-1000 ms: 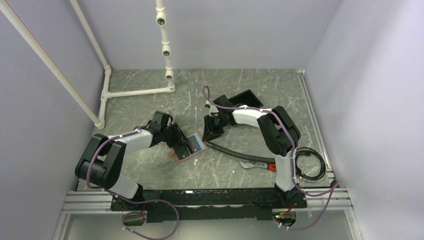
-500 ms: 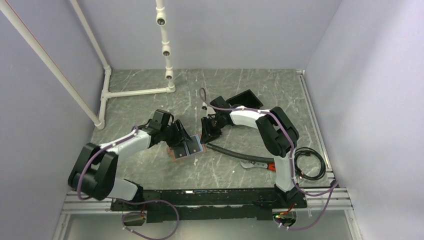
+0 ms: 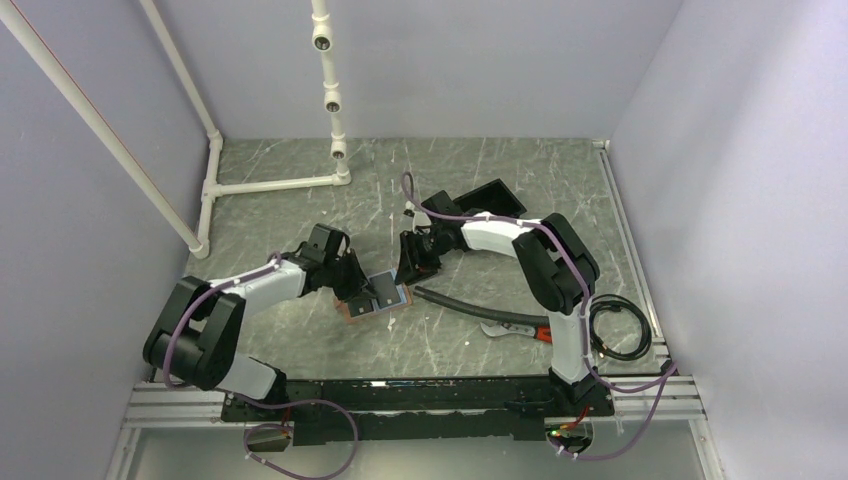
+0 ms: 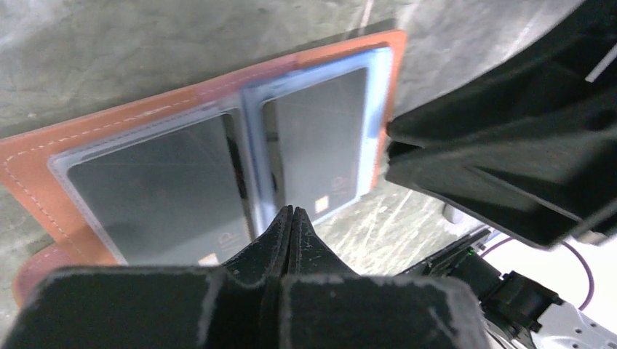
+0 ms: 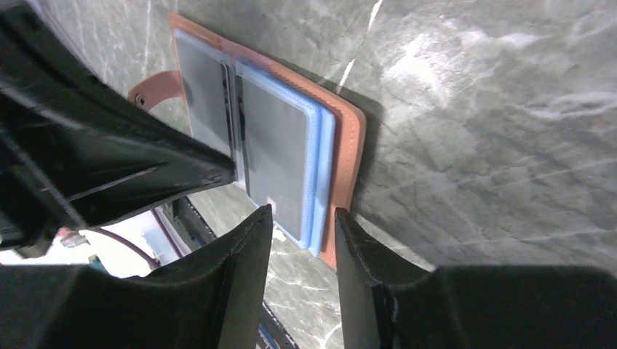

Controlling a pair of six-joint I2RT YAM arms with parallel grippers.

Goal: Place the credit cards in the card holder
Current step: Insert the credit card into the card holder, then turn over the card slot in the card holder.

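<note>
The left gripper [image 4: 291, 212] was closed, its two fingertips pressed together with nothing between them. They pointed at the middle fold of the holder [image 4: 33, 171]. The holder lay open and flat on the table [image 3: 300, 215], near the centre, between the two grippers. Two dark cards [image 4: 316, 145] sat in it behind pale blue sleeves, one on each side of the fold. I could not tell if the closed tips touched the sleeves. The right gripper [image 5: 303, 218] stood at the opposite edge of the holder with its jaws a little apart. The holder's edge and a blue sleeve showed in the gap, but whether the fingers touched them was not clear. A black box [image 3: 490, 195] lay behind the right arm, and a hose [image 3: 470, 305] lay near the holder.
</note>
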